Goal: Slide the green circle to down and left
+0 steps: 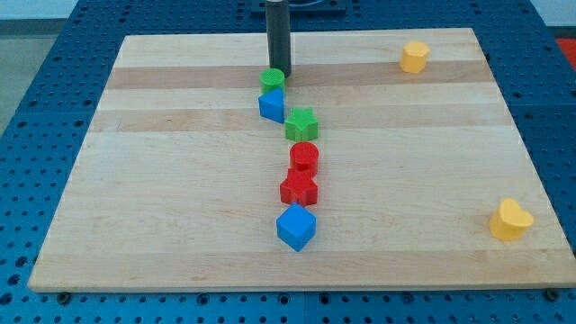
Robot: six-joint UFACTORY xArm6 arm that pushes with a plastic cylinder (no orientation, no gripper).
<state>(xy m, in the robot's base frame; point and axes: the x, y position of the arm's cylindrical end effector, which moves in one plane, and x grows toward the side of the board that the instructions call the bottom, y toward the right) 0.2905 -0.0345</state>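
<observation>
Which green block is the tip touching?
The green circle, uppermost in the chain; my tip sits at its upper right. The green star lies lower, apart.

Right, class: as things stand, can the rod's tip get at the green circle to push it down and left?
Probably yes. My tip sits right at the upper right edge of the green circle, with nothing between them. One snag: the blue block touches the circle just below it and may get shoved along.

Landmark the star [301, 123], my tip [281, 74] toward the view's top just behind the cylinder [273, 80], small triangle [271, 104] touching it up-left, round block [304, 157], red star, big cube [296, 226] below, hexagon [414, 57] far up-right, heart [510, 220] far down-right.
</observation>
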